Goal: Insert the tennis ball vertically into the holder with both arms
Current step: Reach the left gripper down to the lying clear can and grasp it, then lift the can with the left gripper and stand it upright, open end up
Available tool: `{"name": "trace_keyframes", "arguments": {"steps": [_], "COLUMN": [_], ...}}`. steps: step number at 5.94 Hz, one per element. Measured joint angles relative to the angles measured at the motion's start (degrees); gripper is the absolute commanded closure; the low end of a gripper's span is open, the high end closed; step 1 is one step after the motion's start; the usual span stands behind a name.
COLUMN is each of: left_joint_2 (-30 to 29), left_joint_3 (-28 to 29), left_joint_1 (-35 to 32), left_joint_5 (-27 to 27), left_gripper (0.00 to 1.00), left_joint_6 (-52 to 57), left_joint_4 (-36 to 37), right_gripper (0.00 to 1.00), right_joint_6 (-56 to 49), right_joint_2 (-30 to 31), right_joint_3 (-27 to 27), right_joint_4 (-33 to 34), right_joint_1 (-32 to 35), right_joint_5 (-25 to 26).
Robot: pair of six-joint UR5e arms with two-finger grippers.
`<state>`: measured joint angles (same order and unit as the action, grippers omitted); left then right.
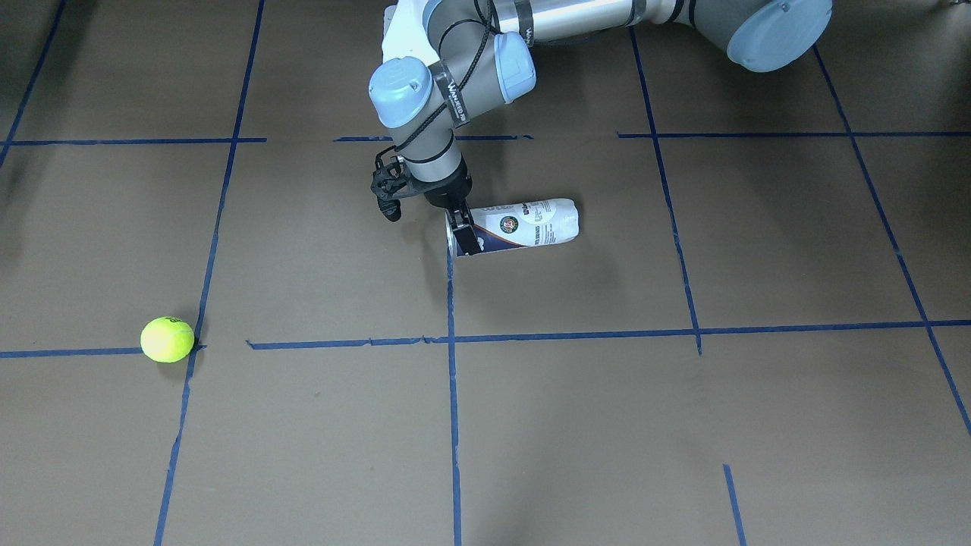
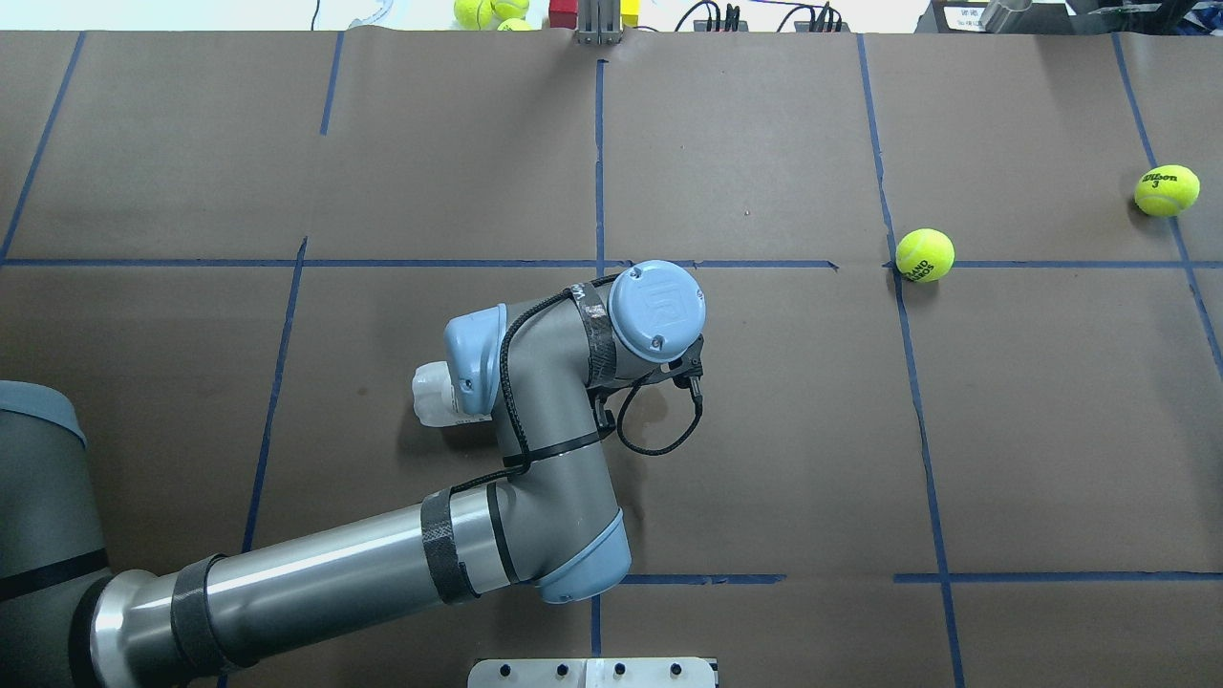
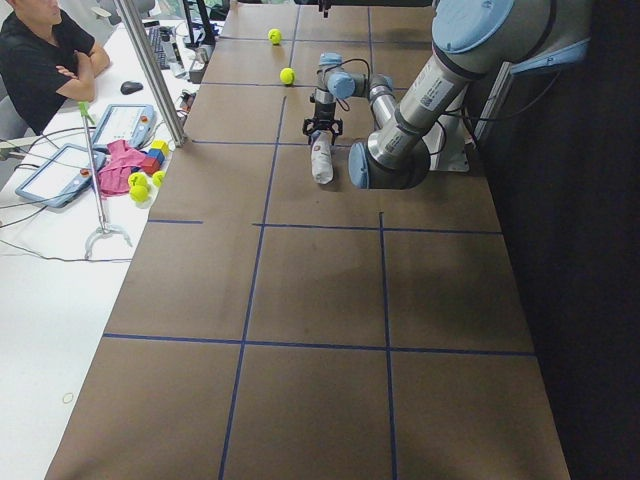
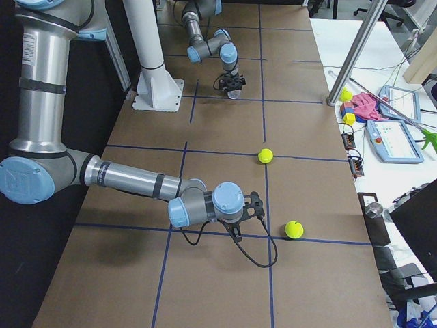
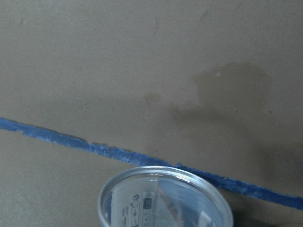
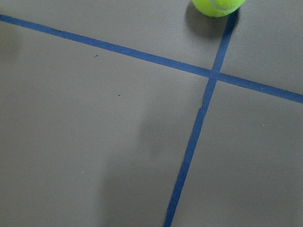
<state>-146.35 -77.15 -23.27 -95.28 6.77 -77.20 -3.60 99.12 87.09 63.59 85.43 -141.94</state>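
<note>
Tennis ball loose, holder lying sideways

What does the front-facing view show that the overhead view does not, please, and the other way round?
Only the front-facing view shows the left gripper, open at the mouth of the can, and the can's label. Only the overhead view shows a second ball farther to the robot's right and more balls at the view's top edge; there the arm hides the gripper and most of the can. Both show the left arm, the can lying on its side, and the ball beside a crossing of blue tape.
</note>
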Motion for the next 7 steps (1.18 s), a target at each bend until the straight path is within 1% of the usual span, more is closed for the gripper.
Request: {"name": "trace_keyframes", "arguments": {"steps": [1,2,4,5,7], "left_joint_2": [0.2,0.5,0.6,0.7,0.7], "left_joint_3": [0.0,0.1,0.0,-0.1,-0.9], "left_joint_1": [0.2,0.3,0.4,0.4,0.2], "left_joint_5": [0.0,0.0,0.0,0.0,0.0], "left_gripper": [0.13,0.21,0.32,0.34,0.34], "left_joint_6": [0.0,-0.1,-0.2,-0.2,-0.2], "left_joint_4": [-0.1,-0.2,-0.4,-0.9,-2.0], "right_gripper": [0.0,0.0,0.0,0.0,0.0], "right_joint_6": [0.0,0.0,0.0,0.0,0.0], "right_joint_2": [-0.1,-0.1,-0.1,-0.2,-0.2], "right_joint_3": [0.0,-0.1,-0.1,-0.2,-0.2], "right_joint_4": [0.0,0.0,0.0,0.0,0.0], "right_joint_1": [0.0,0.0,0.0,0.0,0.0], "right_joint_5": [0.0,0.0,0.0,0.1,0.1]}}
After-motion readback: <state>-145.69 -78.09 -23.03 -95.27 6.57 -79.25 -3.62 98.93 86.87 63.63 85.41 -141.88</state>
